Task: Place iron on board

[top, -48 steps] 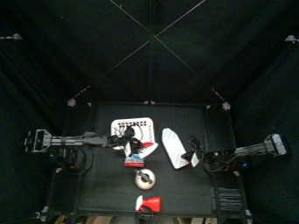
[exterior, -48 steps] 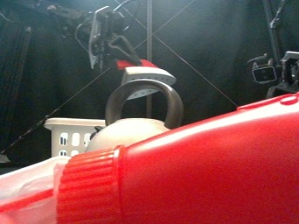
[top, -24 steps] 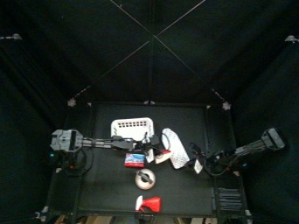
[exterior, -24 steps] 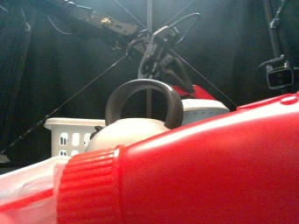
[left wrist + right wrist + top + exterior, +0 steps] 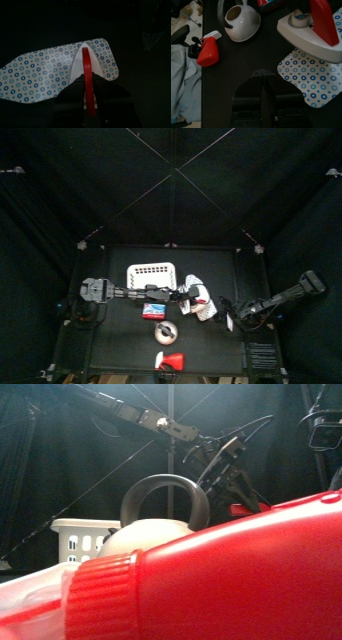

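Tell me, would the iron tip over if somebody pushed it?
Probably not easily: the iron has a broad, flat base, so it would likely slide rather than roll. It looks like hard, stiff plastic, so it is probably light. Its tall red handle might make a sideways shove wobblier.

**A:** How is the light overhead?

**B:** Dim. Black curtains swallow most of it; only the small black surface (image 5: 127, 343) and the pale things on it catch any brightness, and the white lattice basket (image 5: 152, 275) glares slightly.

**A:** And at table height?

**B:** A huge glossy red plastic object (image 5: 227, 579) fills the foreground, out of focus, with soft highlights. Behind it, a hazy glow lightens the upper left curtain.

**A:** The wrist cameras?

**B:** The left one is very dark; just the long white board with blue dotted rings (image 5: 47, 70) and a red strip (image 5: 87, 75) are lit. The right one is brighter and sharp, its own gripper (image 5: 264, 95) a shadowed dark shape.
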`<state>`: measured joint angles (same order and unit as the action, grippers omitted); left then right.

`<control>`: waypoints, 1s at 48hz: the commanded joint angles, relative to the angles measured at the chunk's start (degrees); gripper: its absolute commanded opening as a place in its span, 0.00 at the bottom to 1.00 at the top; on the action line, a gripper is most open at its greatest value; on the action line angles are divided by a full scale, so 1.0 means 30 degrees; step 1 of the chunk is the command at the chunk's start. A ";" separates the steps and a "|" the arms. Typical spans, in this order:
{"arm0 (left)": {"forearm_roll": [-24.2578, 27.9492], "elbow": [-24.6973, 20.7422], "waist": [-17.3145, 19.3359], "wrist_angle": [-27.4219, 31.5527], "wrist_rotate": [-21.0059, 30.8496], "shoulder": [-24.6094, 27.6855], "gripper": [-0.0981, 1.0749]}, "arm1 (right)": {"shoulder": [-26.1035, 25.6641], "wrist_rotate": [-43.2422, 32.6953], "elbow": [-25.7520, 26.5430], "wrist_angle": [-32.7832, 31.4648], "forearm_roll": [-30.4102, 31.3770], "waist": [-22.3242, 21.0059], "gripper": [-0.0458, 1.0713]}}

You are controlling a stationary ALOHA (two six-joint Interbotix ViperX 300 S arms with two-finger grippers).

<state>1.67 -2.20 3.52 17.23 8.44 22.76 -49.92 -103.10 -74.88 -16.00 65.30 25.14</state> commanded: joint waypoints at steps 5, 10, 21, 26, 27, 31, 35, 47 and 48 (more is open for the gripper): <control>0.0176 -0.1934 -0.0029 0.0674 -0.0029 0.0439 0.48 | 0.0410 -0.0146 -0.0029 -0.0176 -0.0996 -0.0176 0.23; 0.0176 -0.2432 0.0000 0.1055 0.0000 0.0820 0.48 | 0.0527 0.0059 -0.0088 -0.0234 -0.2490 -0.0469 0.23; 0.0234 -0.3105 0.0000 0.1729 0.0000 0.1465 0.48 | 0.0293 0.0059 0.0000 -0.1025 -0.3750 -0.0410 0.23; 0.0234 -0.3105 0.0000 0.2021 0.0029 0.1523 0.48 | -0.0322 0.0088 0.0293 -0.2285 -0.4043 -0.0410 0.22; 0.0234 -0.3105 0.0000 0.2051 0.0000 0.1523 0.48 | -0.0469 0.0059 0.0352 -0.2666 -0.4102 -0.0381 0.22; 0.0234 -0.3076 0.0000 0.2080 0.0000 0.1494 0.48 | -0.1143 0.0088 0.0586 -0.4922 -0.4717 -0.0322 0.21; 0.0293 -0.3076 0.0000 0.2080 0.0000 0.1494 0.48 | -0.1729 0.0117 0.0996 -0.7822 -0.5801 0.0029 0.18; 0.0439 -0.3281 0.0000 0.2080 0.0029 0.1670 0.48 | -0.1172 0.0146 0.1670 -1.2744 -0.6914 0.0996 0.11; 0.0439 -0.3281 0.0029 0.2080 0.0029 0.1670 0.48 | -0.0996 0.0029 0.1582 -1.2598 -0.7002 0.0996 0.11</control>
<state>2.81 -9.67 3.52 23.64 8.44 28.74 -55.20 -102.04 -70.66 -53.00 44.82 27.69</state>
